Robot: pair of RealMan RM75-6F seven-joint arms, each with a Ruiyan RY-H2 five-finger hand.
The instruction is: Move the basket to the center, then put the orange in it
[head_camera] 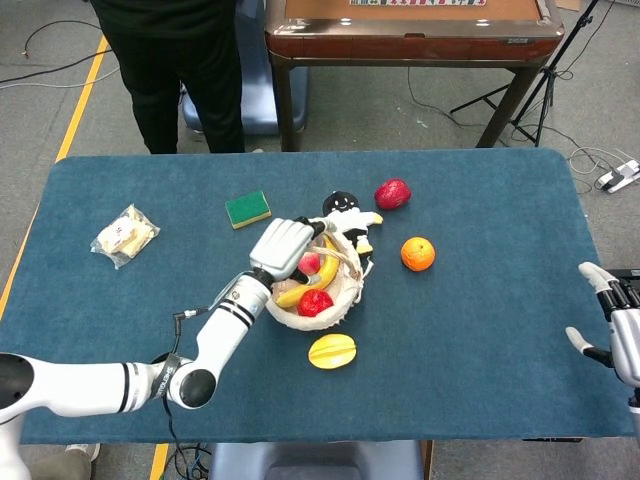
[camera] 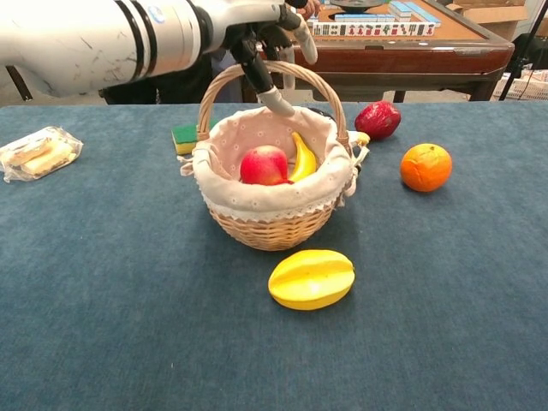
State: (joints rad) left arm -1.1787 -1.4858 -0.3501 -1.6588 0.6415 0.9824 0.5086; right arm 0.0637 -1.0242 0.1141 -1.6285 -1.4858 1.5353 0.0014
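The wicker basket (head_camera: pixel 322 300) (camera: pixel 271 228) with a white cloth lining stands on the blue table near the middle. It holds a red apple (camera: pixel 264 165) and a banana (camera: pixel 302 157). My left hand (head_camera: pixel 285 246) (camera: pixel 257 34) sits over the top of the basket's handle (camera: pixel 329 91), fingers curled around it. The orange (head_camera: pixel 418 253) (camera: pixel 425 167) lies on the cloth to the right of the basket, apart from it. My right hand (head_camera: pixel 611 318) hangs at the table's right edge, fingers spread and holding nothing, far from the orange.
A yellow starfruit (head_camera: pixel 332 351) (camera: pixel 311 278) lies just in front of the basket. Behind it are a small doll (head_camera: pixel 346 212), a dark red fruit (head_camera: pixel 392 193) (camera: pixel 378 120) and a green sponge (head_camera: pixel 247 209). A snack bag (head_camera: pixel 125 236) lies far left. A person stands beyond the table.
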